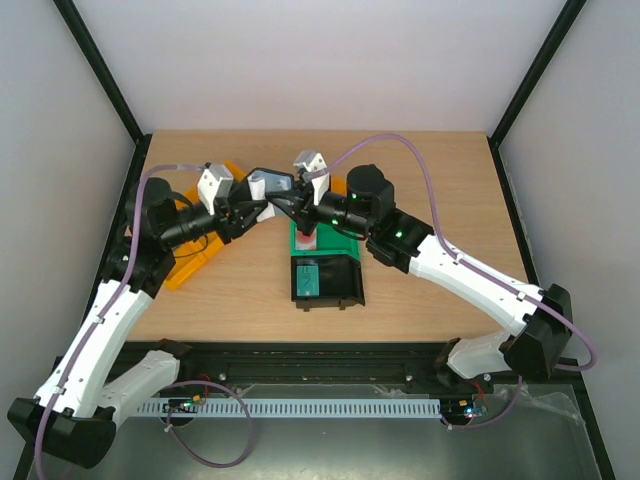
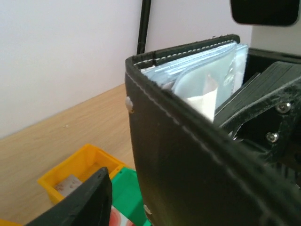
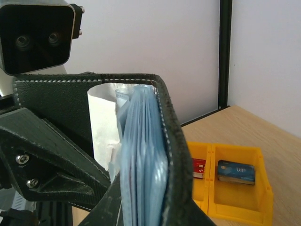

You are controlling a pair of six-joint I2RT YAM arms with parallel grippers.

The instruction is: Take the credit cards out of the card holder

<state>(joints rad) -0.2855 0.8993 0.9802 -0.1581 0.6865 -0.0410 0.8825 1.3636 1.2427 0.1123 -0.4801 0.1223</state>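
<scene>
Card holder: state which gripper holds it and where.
The right gripper clamps the card holder by one cover with its sleeves; the left gripper is open.

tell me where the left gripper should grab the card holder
Probably its free cover, near the stitched top edge, coming from the left with one finger outside and one between cover and plastic sleeves: the card holder stands upright, splayed open, right gripper pinching the other side.

White arms (image 1: 100, 325) w/ blk joints (image 1: 170, 225), purple cables (image 1: 398, 137), blk fingers (image 3: 56, 165), screws (image 3: 21, 160).
</scene>
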